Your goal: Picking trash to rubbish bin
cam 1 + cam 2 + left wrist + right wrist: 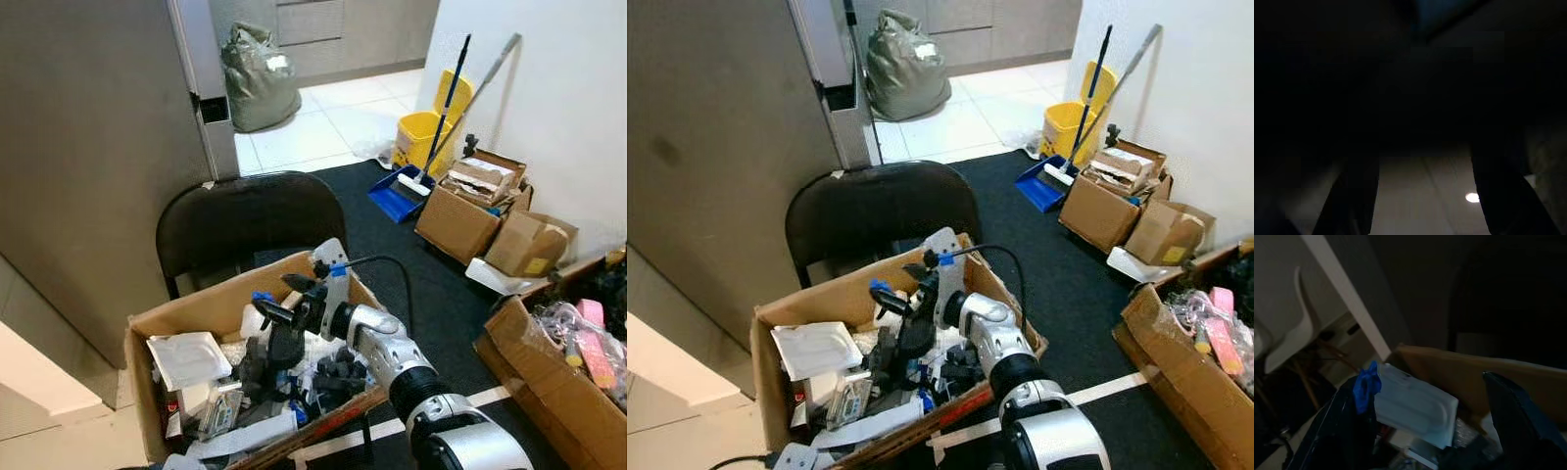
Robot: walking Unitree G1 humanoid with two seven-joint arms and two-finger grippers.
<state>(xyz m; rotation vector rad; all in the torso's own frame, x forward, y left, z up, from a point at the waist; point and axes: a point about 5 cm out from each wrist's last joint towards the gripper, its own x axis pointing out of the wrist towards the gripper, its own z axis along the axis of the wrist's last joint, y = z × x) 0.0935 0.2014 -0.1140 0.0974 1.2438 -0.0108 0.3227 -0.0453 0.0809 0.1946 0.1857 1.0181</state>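
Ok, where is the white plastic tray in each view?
Left eye: white plastic tray in the cardboard box's left part.
Right eye: same spot.
Left wrist: too dark to tell.
Right wrist: seemingly it, just beyond the right claw.
Shared landmark: cardboard box.

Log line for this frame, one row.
right pincer open, over cardboard box of trash | nothing held | box on black chair | left arm moving

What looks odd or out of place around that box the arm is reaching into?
The cardboard box sits on a black chair rather than the floor, heaped with loose trash such as a white tray. The right tool hovers over it. Behind, a stuffed grey bag slumps on the tiles.
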